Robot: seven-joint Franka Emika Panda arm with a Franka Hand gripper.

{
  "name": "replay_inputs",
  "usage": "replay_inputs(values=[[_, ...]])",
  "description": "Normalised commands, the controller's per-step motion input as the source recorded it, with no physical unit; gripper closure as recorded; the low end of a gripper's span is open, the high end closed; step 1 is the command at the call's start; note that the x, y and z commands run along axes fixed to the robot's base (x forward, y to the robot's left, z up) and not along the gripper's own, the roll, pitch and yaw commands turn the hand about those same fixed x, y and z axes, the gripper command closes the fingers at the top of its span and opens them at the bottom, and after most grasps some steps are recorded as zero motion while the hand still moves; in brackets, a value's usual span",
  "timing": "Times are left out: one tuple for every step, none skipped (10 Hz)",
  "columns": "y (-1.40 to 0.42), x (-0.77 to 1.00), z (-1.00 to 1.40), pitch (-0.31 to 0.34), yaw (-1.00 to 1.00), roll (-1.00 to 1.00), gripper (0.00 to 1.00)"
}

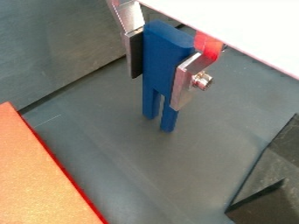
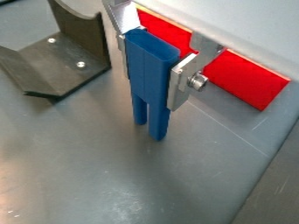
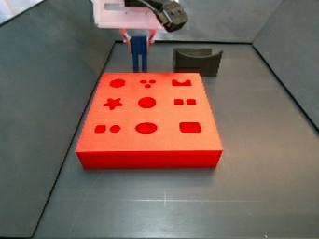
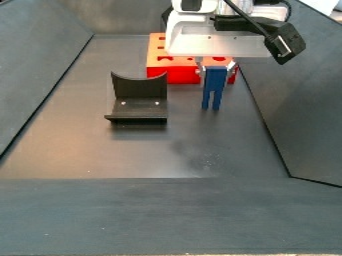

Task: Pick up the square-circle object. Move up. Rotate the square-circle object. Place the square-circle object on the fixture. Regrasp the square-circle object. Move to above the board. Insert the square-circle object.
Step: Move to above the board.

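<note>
Gripper [image 2: 149, 59] was clamped on the blue peg [image 2: 147, 86], prongs down just above the floor, beside board [image 4: 164, 55] and fixture [image 4: 135, 100]. Risk: shallow top grip; peg could twist during rotation.

Robot test cell in a lab

A bare dark grey floor [image 4: 147, 150] is enclosed by low dark walls [image 4: 47, 75]; only a red board [image 3: 147, 117], a fixture [image 4: 136, 100] and the gripper [image 4: 215, 68], clamped on a blue peg [image 4: 214, 88], are seen.
</note>
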Motion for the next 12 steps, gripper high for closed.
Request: replay_inputs(values=[[0.43,-0.1,1.0,-0.034,-0.08,0.25,1.0],[0.4,-0.1,1.0,-0.017,-0.07,0.24,1.0],[0.37,-0.09,1.0,0.023,-0.04,0.22,1.0],[0.36,-0.09,1.0,0.04,-0.03,0.21,1.0],[0.33,-0.08,1.0,0.053,-0.02,0.17,1.0],[0.31,-0.08,1.0,0.049,0.0,0.13,1.0],[0.3,-0.08,1.0,0.048,-0.01,0.11,1.0],[0.28,-0.07,1.0,0.049,-0.01,0.09,1.0],[0.26,-0.07,1.0,0.053,-0.01,0.07,1.0],[0.25,-0.06,1.0,0.058,-0.01,0.06,1.0],[0.23,-0.06,1.0,0.067,-0.01,0.06,1.0],[0.21,-0.05,1.0,0.076,-0.01,0.06,1.0]])
